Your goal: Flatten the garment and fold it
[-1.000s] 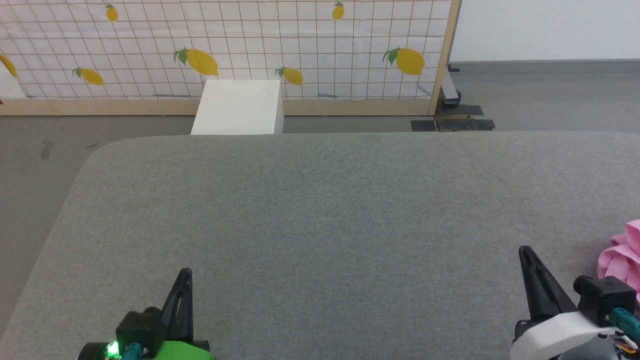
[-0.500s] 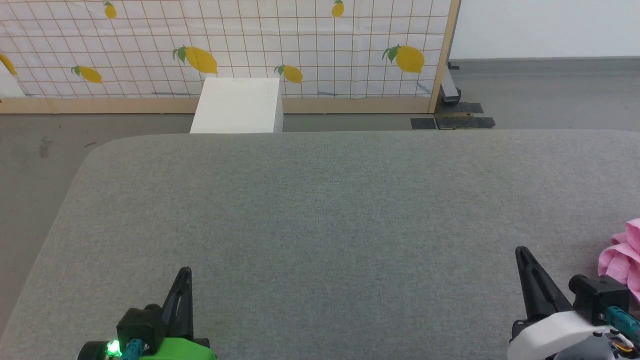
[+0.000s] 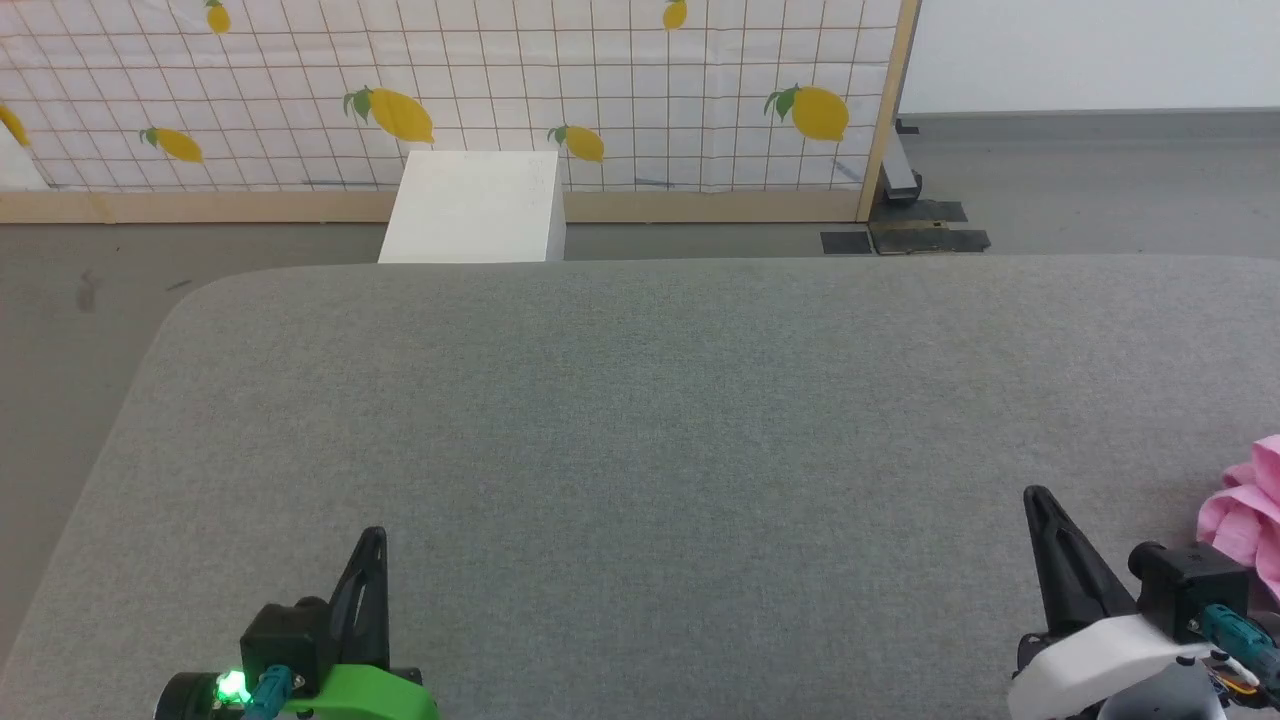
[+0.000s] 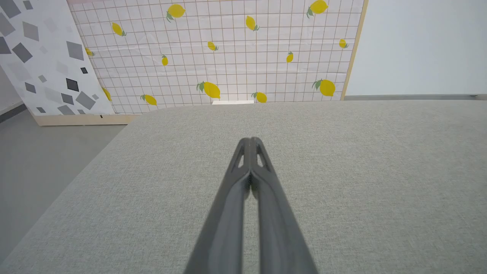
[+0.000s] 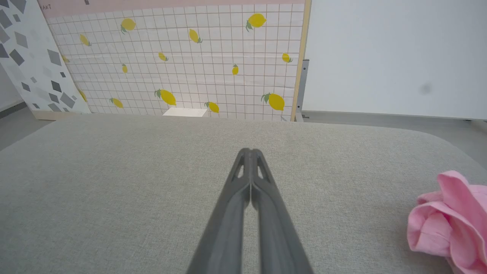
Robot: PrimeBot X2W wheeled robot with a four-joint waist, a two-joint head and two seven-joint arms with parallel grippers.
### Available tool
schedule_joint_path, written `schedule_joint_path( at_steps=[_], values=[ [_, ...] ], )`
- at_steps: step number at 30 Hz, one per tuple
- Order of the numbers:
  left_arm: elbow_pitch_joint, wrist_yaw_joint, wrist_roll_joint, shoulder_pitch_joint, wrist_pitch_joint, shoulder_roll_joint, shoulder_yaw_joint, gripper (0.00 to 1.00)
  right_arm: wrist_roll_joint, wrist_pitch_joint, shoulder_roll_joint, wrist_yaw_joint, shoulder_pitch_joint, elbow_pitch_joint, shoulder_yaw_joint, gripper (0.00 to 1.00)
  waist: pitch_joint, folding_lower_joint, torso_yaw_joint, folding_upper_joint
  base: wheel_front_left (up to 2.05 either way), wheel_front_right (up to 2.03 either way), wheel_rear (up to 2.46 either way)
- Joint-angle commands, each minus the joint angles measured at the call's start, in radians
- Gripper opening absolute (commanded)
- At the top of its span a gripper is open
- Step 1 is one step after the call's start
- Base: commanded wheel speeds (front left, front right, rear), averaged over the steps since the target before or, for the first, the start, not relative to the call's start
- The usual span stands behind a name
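The garment (image 3: 1245, 510) is a crumpled light pink cloth at the right edge of the grey padded table (image 3: 640, 420); in the right wrist view the garment (image 5: 451, 224) lies bunched at the lower right. My right gripper (image 3: 1033, 496) hovers just left of it, shut and empty, fingertips pressed together (image 5: 250, 151). At the lower left, my left gripper (image 3: 373, 538) is also shut with nothing in it (image 4: 250, 140), far from the cloth.
A white box (image 3: 472, 207) stands on the floor beyond the table's far edge. Behind it is a lemon-print grid screen (image 3: 600, 90) with a wooden frame. Grey floor lies to the left of the table's rounded corner (image 3: 190, 300).
The head view has tilted slightly, so the whole scene sits a little higher. Both grippers stay shut in roughly the same places; the garment has not moved.
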Motion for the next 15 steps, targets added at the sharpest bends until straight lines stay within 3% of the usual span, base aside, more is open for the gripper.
schedule_joint_path(
  at_steps=[1, 15],
  values=[
    [-0.004, -0.004, 0.009, -0.021, 0.005, -0.007, 0.006, 0.00, -0.009, -0.008, 0.001, 0.000, -0.022, 0.006, 0.003, 0.00, 0.001, 0.0000, 0.000, 0.0021, 0.00, 0.00, 0.00],
    [-0.013, -0.009, 0.032, -0.033, 0.034, -0.023, 0.022, 0.00, -0.021, -0.013, 0.001, -0.001, -0.039, 0.020, 0.011, 0.00, 0.006, 0.0000, -0.001, 0.0029, 0.00, 0.00, 0.00]
  ],
)
